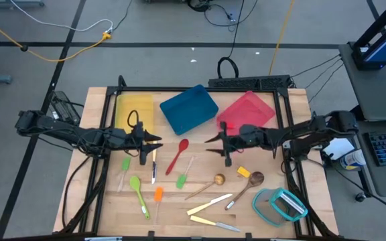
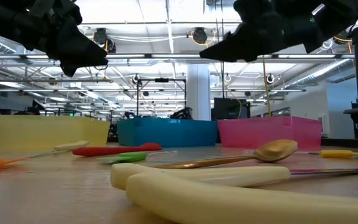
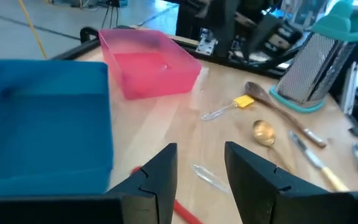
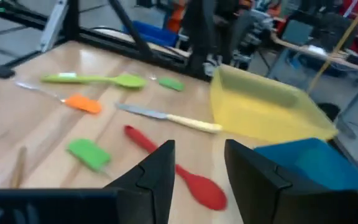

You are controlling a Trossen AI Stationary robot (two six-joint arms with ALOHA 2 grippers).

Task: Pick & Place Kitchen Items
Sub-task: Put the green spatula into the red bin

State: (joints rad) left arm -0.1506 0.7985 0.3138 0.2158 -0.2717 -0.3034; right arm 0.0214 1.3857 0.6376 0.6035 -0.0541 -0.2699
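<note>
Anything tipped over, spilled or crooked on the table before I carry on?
Nothing is tipped over: the teal-rimmed metal grater stands upright near the table's front right corner. The blue tray and pink tray sit skewed, unlike the square-set yellow tray. Utensils lie scattered; nothing looks broken or spilled.

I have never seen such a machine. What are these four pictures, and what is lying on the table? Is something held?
It is a robot with two dark arms at a wooden table. One picture looks down from above, one looks level across the tabletop, and two come from cameras on the wrists. From above, the left hand and the right hand hang near the middle, facing each other. Both are open and hold nothing; the wrist pictures show an empty gap between the fingers.

At the far side stand a yellow tray, a blue tray and a pink tray. Nearer lie small utensils, among them a red spoon, a green spoon, a wooden spoon and a cream knife. A teal-rimmed grater sits at the near right corner.
</note>
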